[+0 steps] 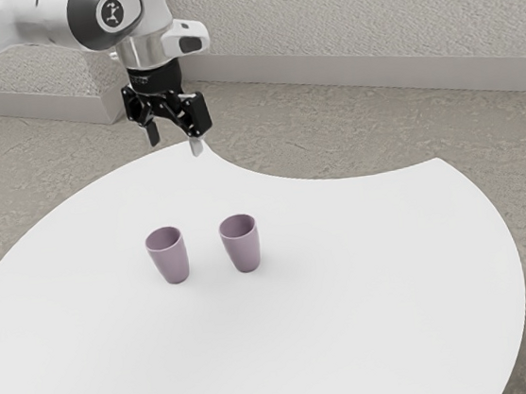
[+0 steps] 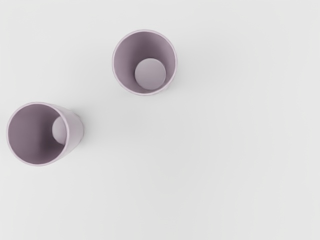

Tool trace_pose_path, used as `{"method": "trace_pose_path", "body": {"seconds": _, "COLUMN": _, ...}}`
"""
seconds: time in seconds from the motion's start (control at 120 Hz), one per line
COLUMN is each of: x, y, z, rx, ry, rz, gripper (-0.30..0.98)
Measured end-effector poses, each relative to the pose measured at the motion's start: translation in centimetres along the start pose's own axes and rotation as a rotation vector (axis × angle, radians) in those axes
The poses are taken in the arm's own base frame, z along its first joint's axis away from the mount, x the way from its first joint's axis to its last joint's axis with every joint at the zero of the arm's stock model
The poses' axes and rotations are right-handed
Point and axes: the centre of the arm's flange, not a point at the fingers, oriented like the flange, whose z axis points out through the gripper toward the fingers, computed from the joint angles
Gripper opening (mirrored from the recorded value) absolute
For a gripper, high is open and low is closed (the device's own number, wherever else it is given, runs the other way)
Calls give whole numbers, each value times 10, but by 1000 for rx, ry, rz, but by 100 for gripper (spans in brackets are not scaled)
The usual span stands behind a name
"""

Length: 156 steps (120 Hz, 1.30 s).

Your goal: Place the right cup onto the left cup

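Well, from the exterior view's upper left the white arm [image 1: 15,25] is reaching in. Left of centre, one mauve cup [image 1: 169,260] is standing upright on the white worktop [image 1: 377,279]. Higher up, the black tool [image 1: 175,139] is hanging well above the worktop — released, its fingers standing apart with nothing between them. Farther right, near the first but apart, the other mauve cup [image 1: 242,249] is standing upright too — mouth upward, not stacked.

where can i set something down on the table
Crowded: the gap between the exterior view's left cup and right cup. Bare: the table from the right cup to the rim on that side, and from both cups to the curved notch.
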Motion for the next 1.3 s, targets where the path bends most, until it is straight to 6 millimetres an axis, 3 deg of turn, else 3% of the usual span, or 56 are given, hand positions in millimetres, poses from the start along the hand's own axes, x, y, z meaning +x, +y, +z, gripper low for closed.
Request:
{"method": "trace_pose_path", "body": {"seconds": 0.325, "x": 5, "y": 2, "z": 18, "rx": -3, "ry": -9, "rz": 16, "gripper": 69}}
{"method": "trace_pose_path", "body": {"seconds": 0.908, "x": 31, "y": 22, "z": 128, "rx": -92, "ry": -60, "rz": 15, "gripper": 62}}
{"method": "trace_pose_path", "body": {"seconds": 1.3, "x": 58, "y": 31, "z": 182, "rx": -101, "ry": -50, "rz": 10, "gripper": 51}}
